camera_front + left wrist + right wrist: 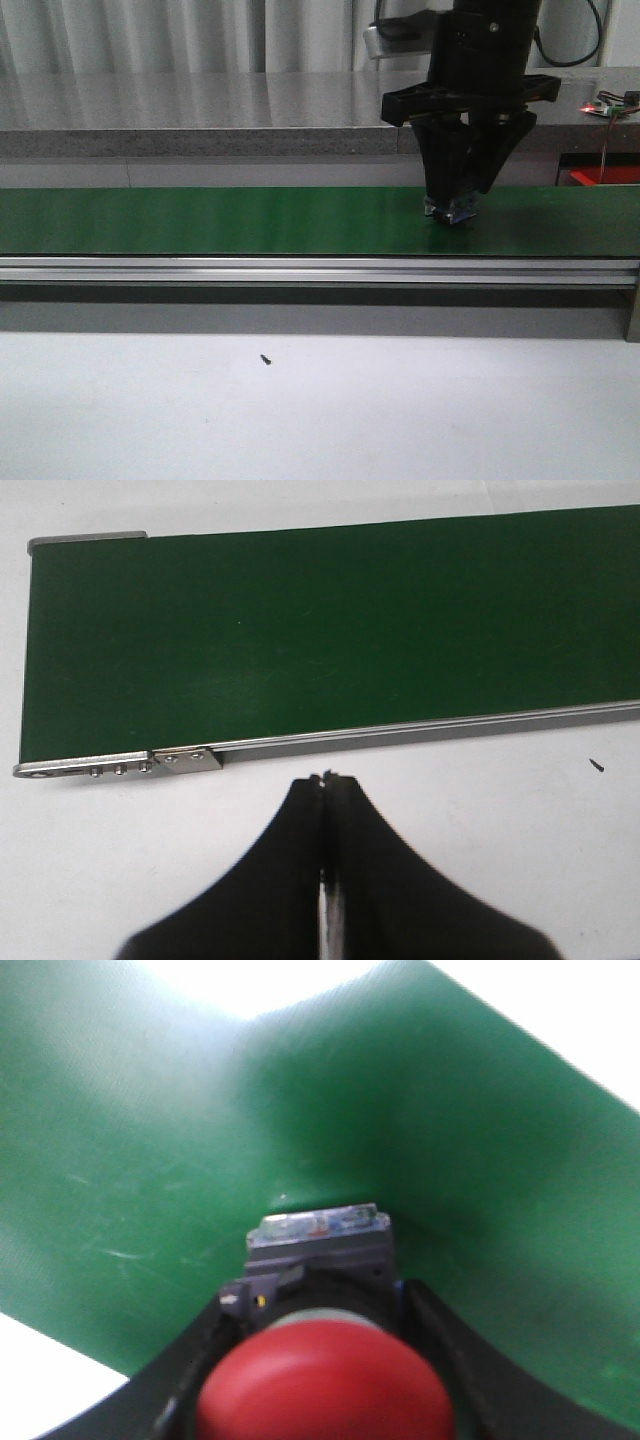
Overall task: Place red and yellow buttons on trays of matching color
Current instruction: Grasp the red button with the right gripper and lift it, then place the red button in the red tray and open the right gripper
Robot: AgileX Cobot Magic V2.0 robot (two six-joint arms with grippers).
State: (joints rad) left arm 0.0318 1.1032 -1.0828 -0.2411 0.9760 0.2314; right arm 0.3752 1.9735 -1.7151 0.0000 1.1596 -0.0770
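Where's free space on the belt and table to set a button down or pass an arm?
Green belt is bare from its left end up to the right end effector, which grips the red button there; that spot is crowded. White table in front of the rail is bare apart from a small screw. Left end effector sits shut near the belt's left end.

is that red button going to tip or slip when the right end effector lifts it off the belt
The red button looks rigid, so it likely won't deform. Its domed cap seems wider than the body below, so it may tip if set down. The right end effector closes around it; a slip seems unlikely.
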